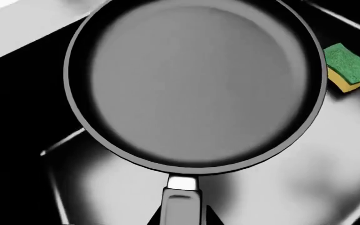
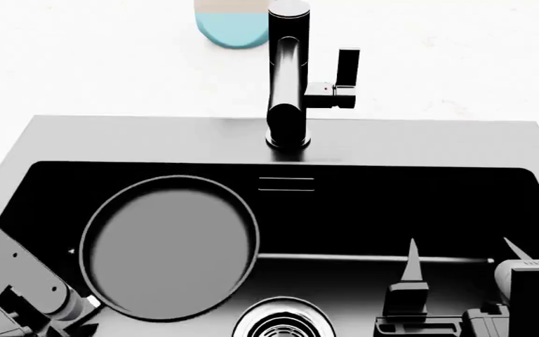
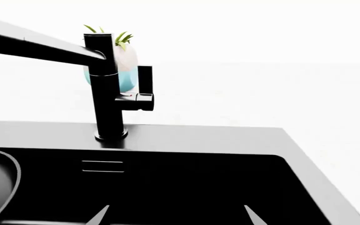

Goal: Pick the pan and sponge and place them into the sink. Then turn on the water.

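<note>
Left gripper (image 2: pixel 82 303) fingers clamp the frying pan (image 2: pixel 168 247) handle, holding it above the sink (image 2: pixel 138 140) basin, still to be lowered; sponge (image 1: pixel 348 68) already on the sink floor; right gripper (image 2: pixel 459 261) fingers spread wide, facing the faucet (image 2: pixel 288 84).

Pan (image 1: pixel 196 82): round, shallow, black rim, flat dark grey inside, tilted, bowl up; slim handle (image 1: pixel 180 204) running back to the left gripper (image 2: pixel 26 302) at its end, bowl out ahead of that gripper, above the basin at its left part.

Sponge (image 1: pixel 348 69): small, yellow body, green wavy-edged top, green face up, just beyond the pan's rim, apart from it, in the left wrist view only.

Sink (image 2: pixel 157 137): large rectangular dark steel basin, wide flat rim, overflow slot (image 2: pixel 286 184) on far wall, round chrome drain (image 2: pixel 283 319) on floor, beside pan.
</note>
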### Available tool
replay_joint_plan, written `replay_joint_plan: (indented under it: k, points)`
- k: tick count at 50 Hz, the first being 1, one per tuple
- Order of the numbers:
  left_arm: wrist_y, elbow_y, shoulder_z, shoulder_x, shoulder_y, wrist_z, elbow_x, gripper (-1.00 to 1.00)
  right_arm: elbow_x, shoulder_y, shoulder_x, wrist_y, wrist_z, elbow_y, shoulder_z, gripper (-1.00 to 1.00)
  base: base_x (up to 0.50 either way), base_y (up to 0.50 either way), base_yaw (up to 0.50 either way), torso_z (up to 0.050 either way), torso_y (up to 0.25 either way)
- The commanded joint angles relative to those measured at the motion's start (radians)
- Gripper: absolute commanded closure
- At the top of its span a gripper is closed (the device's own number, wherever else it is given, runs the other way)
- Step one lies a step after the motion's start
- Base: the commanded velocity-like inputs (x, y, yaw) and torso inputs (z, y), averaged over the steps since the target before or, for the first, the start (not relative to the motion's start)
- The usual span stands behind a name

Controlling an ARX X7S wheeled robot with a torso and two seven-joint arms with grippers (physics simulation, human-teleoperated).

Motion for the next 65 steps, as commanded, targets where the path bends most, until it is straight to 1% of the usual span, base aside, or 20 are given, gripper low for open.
replay_joint_plan:
  k: [1, 2, 3, 5, 6, 9, 11, 12, 15, 19, 22, 23, 26, 32, 36, 46, 50, 56, 61, 65]
  points:
    - [0.107, -0.058, 0.111, 0.043, -0.04, 0.19, 0.162, 1.0, 0.005, -0.003, 0.003, 0.005, 0.005, -0.007, -0.003, -1.0, 0.0, 0.0, 0.0, 0.0, 0.0]
    - [0.107, -0.068, 0.123, 0.057, -0.05, 0.197, 0.17, 1.0, 0.005, -0.001, 0.003, 0.006, 0.005, -0.007, -0.003, -1.0, 0.0, 0.0, 0.0, 0.0, 0.0]
    - [0.122, -0.058, 0.128, 0.04, -0.041, 0.222, 0.173, 1.0, 0.004, 0.0, 0.002, 0.006, 0.004, -0.005, -0.005, -1.0, 0.0, 0.0, 0.0, 0.0, 0.01]
    - [0.111, -0.089, 0.121, 0.053, -0.044, 0.227, 0.153, 1.0, 0.003, 0.001, 0.002, 0.006, 0.004, -0.003, -0.007, -1.0, 0.0, 0.0, 0.0, 0.0, 0.0]
    - [0.131, -0.094, 0.16, 0.053, -0.062, 0.263, 0.201, 1.0, 0.0, 0.007, -0.001, 0.006, 0.001, 0.004, -0.012, -1.0, 0.0, 0.0, 0.0, 0.0, 0.0]
    - [0.161, -0.15, 0.196, 0.064, -0.086, 0.32, 0.244, 1.0, -0.002, 0.007, -0.004, 0.003, -0.002, 0.007, -0.015, -1.0, 0.0, 0.0, 0.0, 0.0, 0.0]
    - [0.194, -0.192, 0.256, 0.08, -0.107, 0.39, 0.298, 1.0, -0.008, -0.001, -0.007, -0.005, -0.006, 0.012, -0.017, -1.0, 0.0, 0.0, 0.0, 0.0, 0.005]
    - [0.202, -0.213, 0.26, 0.089, -0.11, 0.398, 0.306, 1.0, -0.008, -0.006, -0.007, -0.009, -0.007, 0.013, -0.015, -1.0, 0.0, 0.0, 0.0, 0.0, 0.0]
    - [0.238, -0.293, 0.306, 0.142, -0.123, 0.447, 0.347, 1.0, -0.005, -0.011, -0.004, -0.01, -0.006, 0.011, -0.01, -1.0, 0.0, 0.0, 0.0, 0.0, 0.0]
    - [0.303, -0.371, 0.331, 0.178, -0.132, 0.5, 0.388, 1.0, -0.005, -0.014, -0.003, -0.012, -0.006, 0.012, -0.007, -1.0, 0.0, 0.0, 0.0, 0.003, 0.003]
    - [0.335, -0.459, 0.367, 0.23, -0.144, 0.531, 0.427, 1.0, -0.002, -0.004, -0.004, -0.006, -0.003, 0.009, -0.013, -1.0, 0.0, 0.0, 0.0, 0.0, 0.0]
    - [0.365, -0.472, 0.399, 0.234, -0.141, 0.561, 0.455, 1.0, -0.002, -0.004, -0.005, -0.007, -0.003, 0.009, -0.013, -1.0, 0.0, 0.0, 0.0, 0.0, 0.0]
    - [0.395, -0.53, 0.418, 0.263, -0.139, 0.582, 0.477, 1.0, -0.003, -0.006, -0.006, -0.008, -0.003, 0.011, -0.014, -1.0, 0.0, 0.0, 0.0, 0.0, 0.003]
    - [0.527, -0.682, 0.471, 0.329, -0.12, 0.639, 0.557, 1.0, -0.005, -0.003, -0.01, -0.01, -0.002, 0.015, -0.017, -1.0, 0.0, 0.0, 0.0, 0.0, 0.0]
    - [0.594, -0.808, 0.485, 0.388, -0.124, 0.679, 0.583, 1.0, -0.006, -0.001, -0.011, -0.01, -0.005, 0.018, -0.022, -1.0, 0.0, 0.0, 0.0, 0.0, 0.002]
    - [0.674, -0.985, 0.517, 0.472, -0.128, 0.731, 0.624, 1.0, -0.007, -0.005, -0.009, -0.01, -0.005, 0.02, -0.023, -1.0, 0.0, 0.0, 0.0, 0.001, 0.001]
    - [0.76, -1.169, 0.521, 0.553, -0.159, 0.778, 0.649, 1.0, -0.012, 0.0, -0.016, -0.012, -0.009, 0.027, -0.035, -1.0, 0.0, 0.0, 0.0, 0.0, 0.002]
    - [0.854, -1.348, 0.524, 0.627, -0.172, 0.824, 0.67, 1.0, -0.01, -0.013, -0.011, -0.015, -0.01, 0.027, -0.029, -1.0, 0.0, 0.0, 0.0, 0.0, 0.002]
    - [0.88, -1.403, 0.53, 0.652, -0.18, 0.84, 0.679, 1.0, -0.011, -0.02, -0.011, -0.021, -0.01, 0.027, -0.027, -1.0, 0.0, 0.0, 0.0, 0.002, 0.0]
    - [0.878, -1.405, 0.539, 0.655, -0.175, 0.844, 0.685, 1.0, -0.013, -0.024, -0.013, -0.025, -0.012, 0.03, -0.028, -1.0, 0.0, 0.0, 0.0, 0.0, 0.003]
